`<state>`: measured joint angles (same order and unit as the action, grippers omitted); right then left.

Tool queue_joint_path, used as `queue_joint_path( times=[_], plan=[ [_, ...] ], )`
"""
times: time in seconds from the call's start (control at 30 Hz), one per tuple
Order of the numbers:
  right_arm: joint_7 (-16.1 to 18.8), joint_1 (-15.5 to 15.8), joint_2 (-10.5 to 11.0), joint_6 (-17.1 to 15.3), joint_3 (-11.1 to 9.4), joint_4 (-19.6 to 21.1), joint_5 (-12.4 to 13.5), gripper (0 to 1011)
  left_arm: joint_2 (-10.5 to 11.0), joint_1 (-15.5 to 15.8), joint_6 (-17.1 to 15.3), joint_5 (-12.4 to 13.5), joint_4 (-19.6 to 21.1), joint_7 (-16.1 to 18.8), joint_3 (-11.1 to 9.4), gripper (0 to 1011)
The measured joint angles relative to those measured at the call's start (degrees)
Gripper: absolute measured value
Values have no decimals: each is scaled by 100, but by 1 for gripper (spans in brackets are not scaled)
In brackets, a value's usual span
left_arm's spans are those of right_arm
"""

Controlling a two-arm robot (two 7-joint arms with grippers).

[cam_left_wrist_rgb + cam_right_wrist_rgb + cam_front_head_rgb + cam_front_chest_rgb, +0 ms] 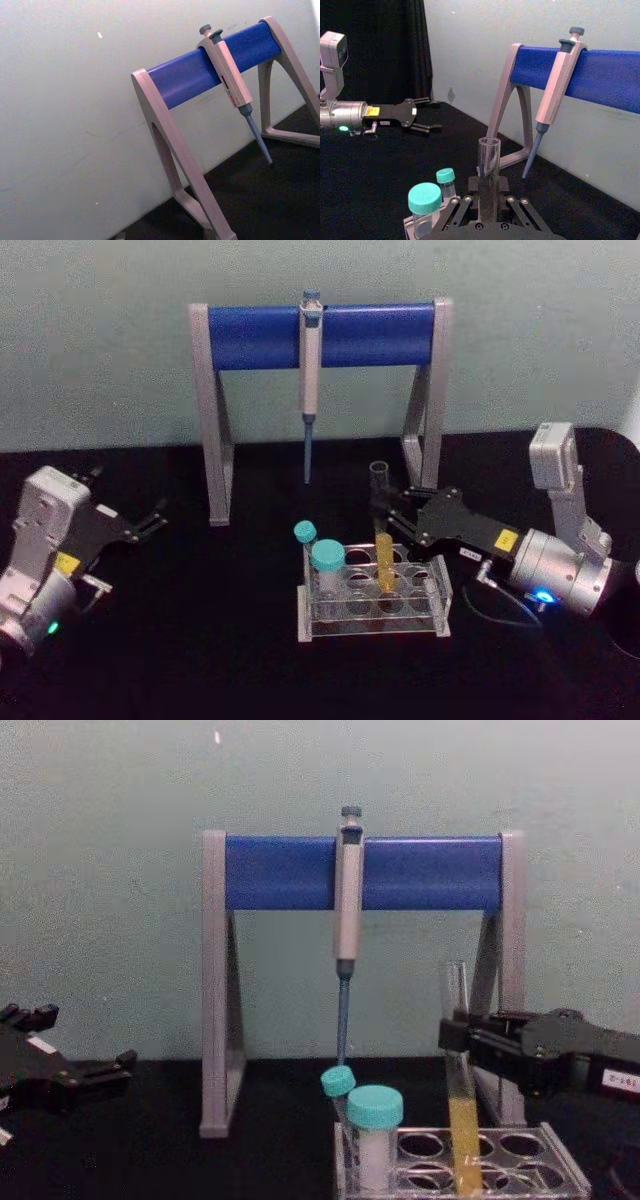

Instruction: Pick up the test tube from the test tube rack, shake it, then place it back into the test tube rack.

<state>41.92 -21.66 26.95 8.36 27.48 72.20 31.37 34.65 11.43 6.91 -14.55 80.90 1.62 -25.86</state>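
The test tube (384, 558), clear glass with yellow liquid in its lower part, stands in a hole of the clear test tube rack (372, 626) at centre table. My right gripper (383, 508) reaches in from the right and is shut on the tube's upper part, above the liquid. In the chest view the test tube (463, 1130) leans slightly, its lower end inside the rack (525, 1172), with the right gripper (456, 1038) clamped on it. The right wrist view shows the tube's open mouth (489, 155) rising above my right gripper (489, 189). My left gripper (150, 521) rests open at the far left.
Two teal-capped tubes (327, 558) (305, 533) stand in the rack's left end. Behind the rack is a grey-and-blue pipette stand (260, 337) with a pipette (311, 360) hanging from it, its tip above and behind the teal-capped tubes. The wall is close behind.
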Motion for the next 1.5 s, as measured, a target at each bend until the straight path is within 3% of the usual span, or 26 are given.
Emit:
queue_joint_path(
  times=[1.3, 1.5],
  plan=[
    [-79, -2, -13, -51, 10, -59, -76, 229, 0, 0, 0, 0, 0, 0, 0, 1001],
    [-74, -2, -13, -47, 10, -59, -73, 395, 0, 0, 0, 0, 0, 0, 0, 1001]
  ],
)
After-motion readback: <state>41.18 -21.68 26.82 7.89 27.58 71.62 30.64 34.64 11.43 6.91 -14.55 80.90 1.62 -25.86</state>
